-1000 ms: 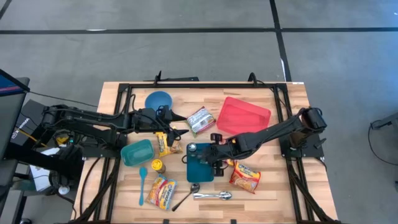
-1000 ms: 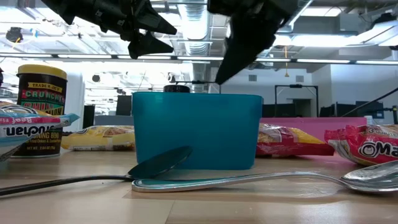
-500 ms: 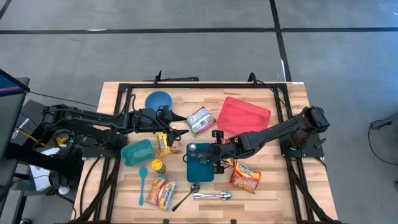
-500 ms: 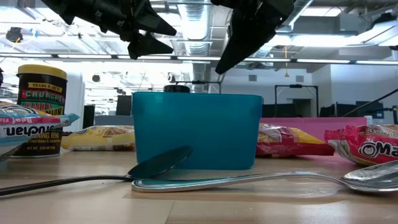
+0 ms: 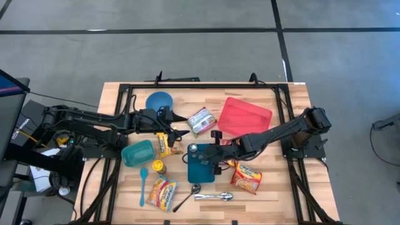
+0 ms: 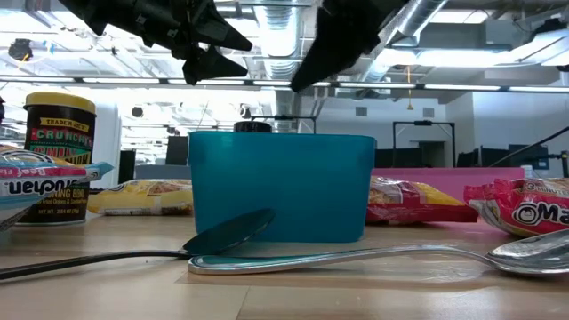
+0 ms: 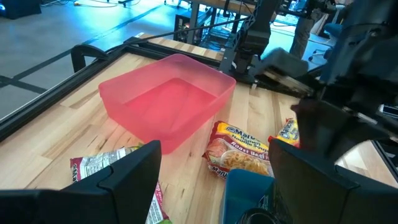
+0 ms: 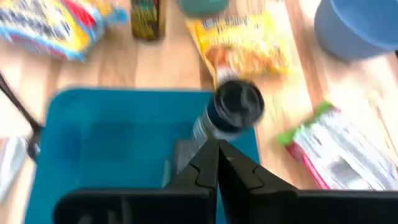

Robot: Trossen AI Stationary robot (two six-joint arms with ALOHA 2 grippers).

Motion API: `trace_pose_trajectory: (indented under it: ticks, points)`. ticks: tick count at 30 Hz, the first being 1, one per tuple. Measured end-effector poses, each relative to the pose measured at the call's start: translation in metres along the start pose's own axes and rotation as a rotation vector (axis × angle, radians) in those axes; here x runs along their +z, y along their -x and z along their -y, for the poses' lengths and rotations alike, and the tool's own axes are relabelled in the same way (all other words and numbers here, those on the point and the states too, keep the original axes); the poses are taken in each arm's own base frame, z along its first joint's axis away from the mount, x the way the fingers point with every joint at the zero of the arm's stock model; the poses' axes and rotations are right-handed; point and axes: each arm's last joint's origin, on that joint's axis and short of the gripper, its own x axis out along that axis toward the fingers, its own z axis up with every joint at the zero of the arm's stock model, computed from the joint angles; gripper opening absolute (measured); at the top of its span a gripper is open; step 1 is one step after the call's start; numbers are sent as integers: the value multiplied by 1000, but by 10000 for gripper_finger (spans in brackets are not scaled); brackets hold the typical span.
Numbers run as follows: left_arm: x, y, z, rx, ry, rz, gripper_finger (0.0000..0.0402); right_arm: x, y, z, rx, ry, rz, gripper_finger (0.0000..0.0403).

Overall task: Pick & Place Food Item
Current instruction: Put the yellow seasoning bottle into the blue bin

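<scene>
A small bottle with a black cap (image 8: 237,104) stands inside the deep teal container (image 5: 201,165) at the table's middle; its cap (image 6: 252,126) shows above the rim in the low view. My right gripper (image 8: 215,148) is shut, slanting down over the container, its tips in the air higher than the bottle's cap. My left gripper (image 5: 180,132) hovers open above a yellow noodle packet (image 5: 165,144), left of the container, with nothing between its fingers (image 7: 134,174). My right gripper's shut fingertips (image 8: 211,155) hang in the air above the container, clear of the bottle's cap, coming from the table's right and slanting down. Nothing sits between the fingers.
A pink tray (image 5: 244,116) and a silver-green packet (image 5: 202,120) lie behind the container, a blue bowl (image 5: 160,100) far left. A red noodle packet (image 5: 246,177), two spoons (image 5: 214,197), a yellow packet (image 5: 162,192), a jar (image 5: 159,167) and a small teal tub (image 5: 137,153) crowd the near side.
My right gripper's tip has risen a little from the teal container's rim and tipped toward level, swinging toward the table's left. The bottle and the container have stayed where they were.
</scene>
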Motion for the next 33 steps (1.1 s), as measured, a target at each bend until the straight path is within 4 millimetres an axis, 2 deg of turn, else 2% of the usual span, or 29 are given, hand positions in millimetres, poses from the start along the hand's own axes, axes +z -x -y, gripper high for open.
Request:
trace_pose_trajectory:
  ticks: [4,8,18,29,33]
  points:
    - [0,0,0,0,0,0,292,-20,-10,-4,0,7,-14,1]
    - [0,0,0,0,0,0,292,-30,-14,-4,-20,-13,-21,1]
    - [0,0,0,0,0,-1,292,-26,-10,-3,-45,-11,17,0]
    - [0,0,0,1,0,-3,292,-23,-4,-20,-28,11,80,0]
    - [0,0,0,1,0,-3,292,-24,-8,-16,-16,1,111,0]
